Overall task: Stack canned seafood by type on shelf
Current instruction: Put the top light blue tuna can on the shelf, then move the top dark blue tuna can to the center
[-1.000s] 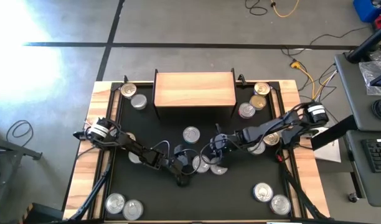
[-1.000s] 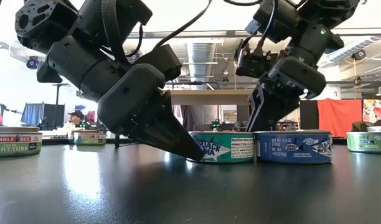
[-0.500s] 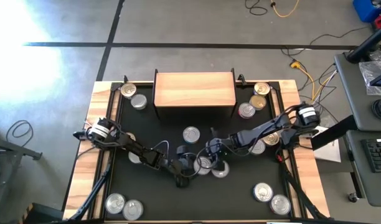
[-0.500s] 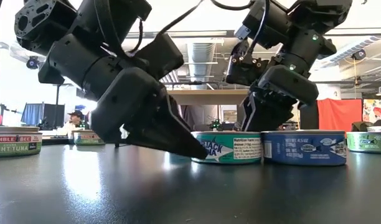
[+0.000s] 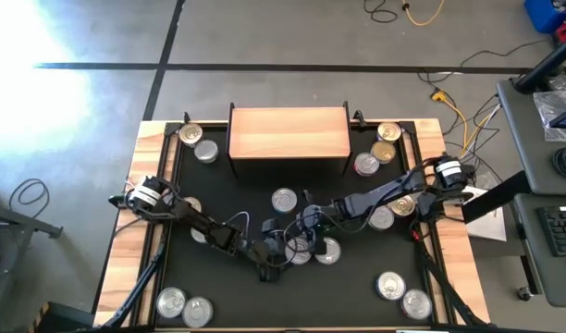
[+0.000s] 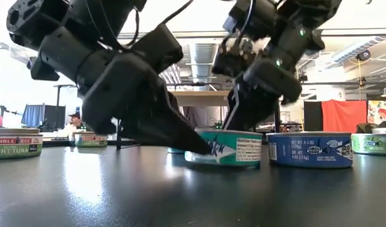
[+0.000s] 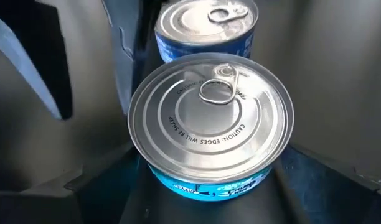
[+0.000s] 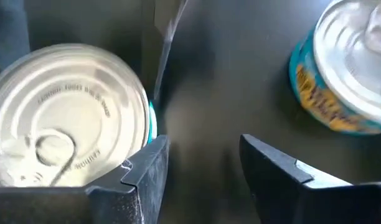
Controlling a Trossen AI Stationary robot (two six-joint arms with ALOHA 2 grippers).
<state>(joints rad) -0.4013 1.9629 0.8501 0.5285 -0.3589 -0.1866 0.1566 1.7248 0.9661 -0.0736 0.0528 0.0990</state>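
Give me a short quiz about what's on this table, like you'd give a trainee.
1. True or false: tins are stacked on top of the shelf.
2. What colour is the label on the tin sitting between the fingers of the left tool? A red, B teal, C yellow.
3. Fill in: the right tool is open and holds ___.
Key: 1 false; 2 B; 3 nothing.

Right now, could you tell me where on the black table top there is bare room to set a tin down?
The light-wood shelf top is bare. So is the black mat strip at the near edge, between the silver-lidded tin pair at near left and the pair at near right. The centre is crowded: both end effectors, left and right, meet over clustered tins.
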